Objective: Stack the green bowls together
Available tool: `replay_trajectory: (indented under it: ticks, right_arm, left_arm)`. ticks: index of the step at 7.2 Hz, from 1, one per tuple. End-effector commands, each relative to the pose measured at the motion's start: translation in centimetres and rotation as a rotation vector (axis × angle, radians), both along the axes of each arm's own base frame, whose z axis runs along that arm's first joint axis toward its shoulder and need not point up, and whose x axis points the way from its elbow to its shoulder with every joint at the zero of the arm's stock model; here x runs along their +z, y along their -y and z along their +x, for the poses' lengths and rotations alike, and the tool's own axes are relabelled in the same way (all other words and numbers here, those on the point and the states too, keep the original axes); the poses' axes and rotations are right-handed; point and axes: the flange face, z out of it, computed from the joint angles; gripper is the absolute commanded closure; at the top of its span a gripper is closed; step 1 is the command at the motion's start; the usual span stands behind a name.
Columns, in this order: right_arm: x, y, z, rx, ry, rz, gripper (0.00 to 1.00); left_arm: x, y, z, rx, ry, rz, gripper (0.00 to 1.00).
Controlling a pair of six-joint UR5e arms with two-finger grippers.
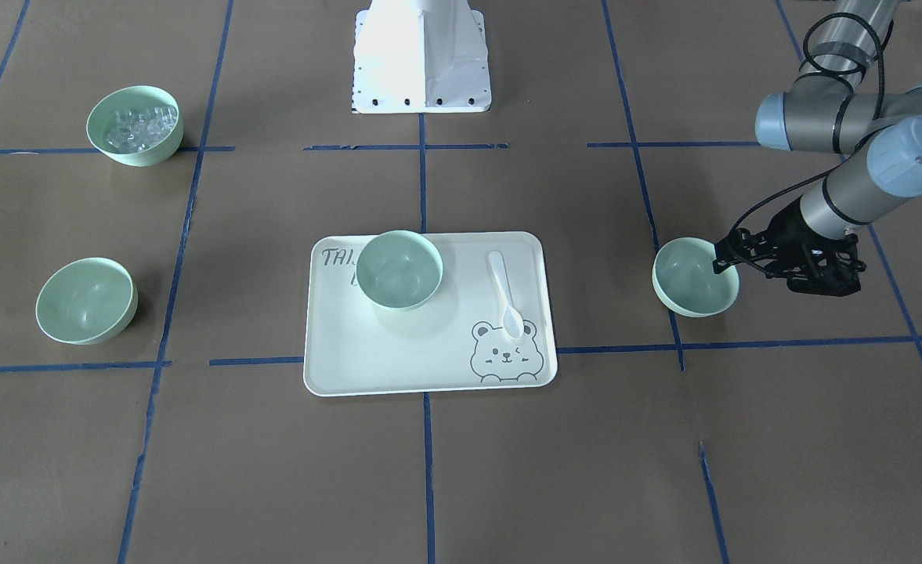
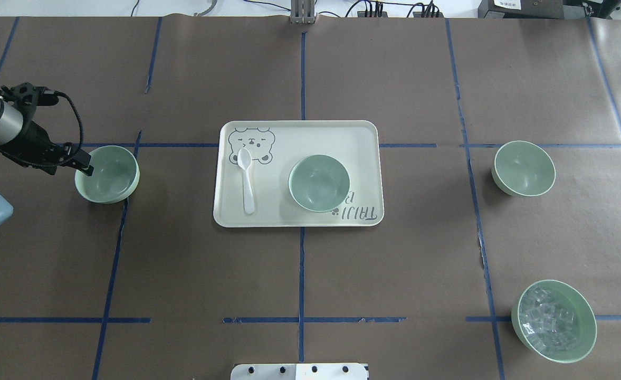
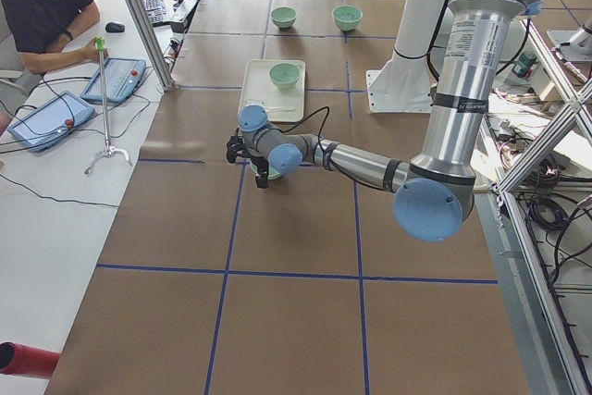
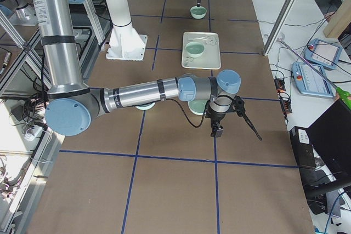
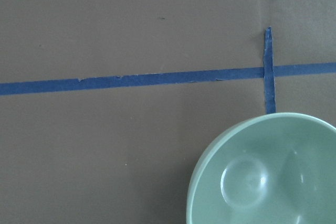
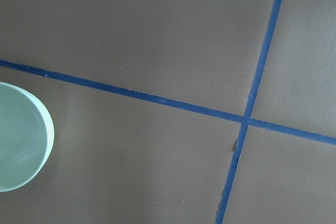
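Note:
One green bowl (image 1: 692, 283) stands on the table at my left; it also shows in the overhead view (image 2: 111, 178) and the left wrist view (image 5: 273, 177). My left gripper (image 1: 724, 260) (image 2: 82, 168) is open by its rim, and the bowl rests on the table. A second green bowl (image 1: 398, 270) (image 2: 319, 183) sits on the tray. A third green bowl (image 1: 84, 301) (image 2: 524, 169) stands alone on my right and shows at the edge of the right wrist view (image 6: 18, 140). My right gripper (image 4: 216, 130) shows only in the exterior right view, beyond that bowl; I cannot tell whether it is open or shut.
A green bowl of clear cubes (image 1: 135, 125) (image 2: 554, 321) stands near my right side. The pale bear-printed tray (image 1: 429, 368) (image 2: 363, 137) lies mid-table with a white spoon (image 1: 504, 294) (image 2: 247, 182) on it. The robot base (image 1: 421, 55) stands behind it. An operator (image 3: 42, 6) sits at a side desk.

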Motion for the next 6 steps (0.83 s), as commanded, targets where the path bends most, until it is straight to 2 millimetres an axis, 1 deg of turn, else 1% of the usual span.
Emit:
replay_trajectory:
  ticks: [1, 2, 3, 4, 5, 6]
  right_arm:
    - [0.1, 0.0, -0.3, -0.006, 0.0, -0.003, 0.0]
    - [0.1, 0.0, -0.3, -0.005, 0.0, -0.004, 0.0]
    - [0.2, 0.0, -0.3, -0.005, 0.001, -0.006, 0.0]
    - [0.1, 0.0, -0.2, -0.003, 0.001, -0.003, 0.0]
    - [0.0, 0.0, -0.3, -0.006, 0.002, 0.0, 0.0]
    - [-0.3, 0.1, -0.3, -0.005, 0.002, 0.005, 0.0]
  left_arm:
    - [0.5, -0.3, 1.9, 0.015, 0.024, 0.006, 0.34]
    - [0.5, -0.3, 1.9, 0.018, 0.026, 0.009, 0.89]
    - [0.6, -0.4, 2.0, 0.017, 0.028, 0.005, 1.0]
    - [0.3, -0.4, 2.0, 0.015, 0.023, 0.005, 1.0]
    - [-0.6, -0.4, 1.9, 0.008, 0.012, 0.008, 1.0]
    - [-4.7, 0.3, 2.4, -0.022, -0.029, 0.019, 1.0]
